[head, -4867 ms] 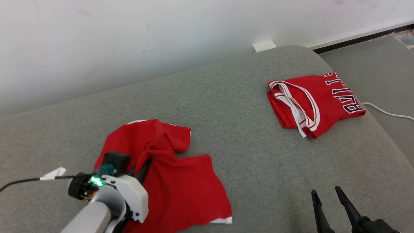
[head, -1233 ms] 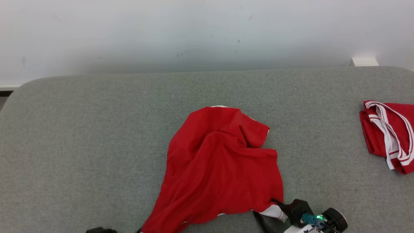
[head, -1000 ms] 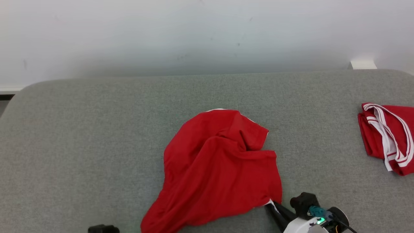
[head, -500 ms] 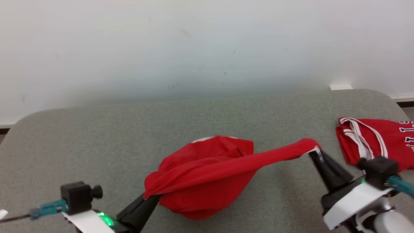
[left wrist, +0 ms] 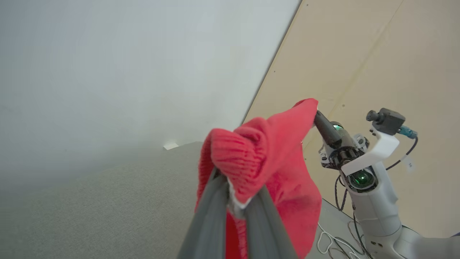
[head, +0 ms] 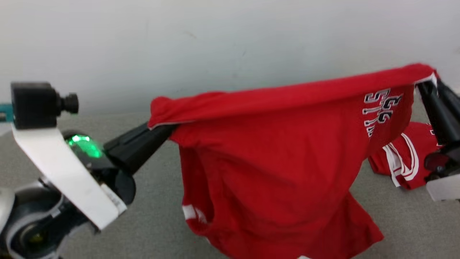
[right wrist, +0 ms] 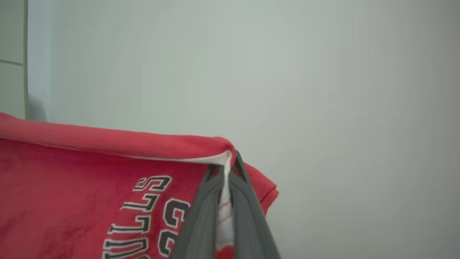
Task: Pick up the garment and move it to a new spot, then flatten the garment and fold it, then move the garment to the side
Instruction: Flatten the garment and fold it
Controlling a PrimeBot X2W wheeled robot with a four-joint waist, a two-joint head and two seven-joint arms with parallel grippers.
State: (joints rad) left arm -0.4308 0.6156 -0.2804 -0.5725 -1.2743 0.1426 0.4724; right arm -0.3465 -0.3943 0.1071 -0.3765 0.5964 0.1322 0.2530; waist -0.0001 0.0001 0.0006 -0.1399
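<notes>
you hold the shirt (head: 273, 162) lifted over the middle of the grey cushion (head: 154, 212), stretched between both arms. your left gripper (head: 163, 130) pinches one top corner and your right gripper (head: 426, 86) pinches the other. the pickup looks done; laying it in a new spot, flattening, folding and moving it aside are all left. a folded shirt (head: 406, 158) lies near the cushion's right edge.

A folded red jersey with white stripes (head: 402, 165) lies on the right side of a grey fabric-covered surface (head: 151, 216). Behind the surface stands a plain white wall (head: 215, 46). In the left wrist view a beige panel (left wrist: 377, 54) joins this wall, and a thin white cable (left wrist: 324, 239) lies in loops on the floor.
</notes>
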